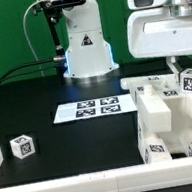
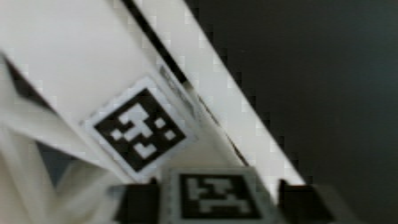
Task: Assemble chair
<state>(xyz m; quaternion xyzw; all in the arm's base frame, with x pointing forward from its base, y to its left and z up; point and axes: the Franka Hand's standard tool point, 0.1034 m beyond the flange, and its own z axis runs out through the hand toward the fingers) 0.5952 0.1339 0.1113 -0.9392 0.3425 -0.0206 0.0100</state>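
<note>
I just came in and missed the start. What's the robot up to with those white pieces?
The arm is putting a chair together from white tagged pieces, stacked at the exterior view's right. Its gripper is down at the top of that stack, at a tagged piece; whether the jaws actually hold it isn't clear. One small tagged block and a white piece with no visible tag lie apart at the left, and the marker board lies mid-table.

Readable words or numbers: none in either view.
Marker board (image 1: 97,108): four black-and-white square tags, patterns only, no letters.
Loose white block (image 1: 23,148) on the tabletop: square tags on more than one face.
Chair parts (image 1: 169,117): several square tags, too small to decode.
Wrist view, white panel (image 2: 139,125): one tilted square tag; a second tag (image 2: 215,194) below it.
</note>
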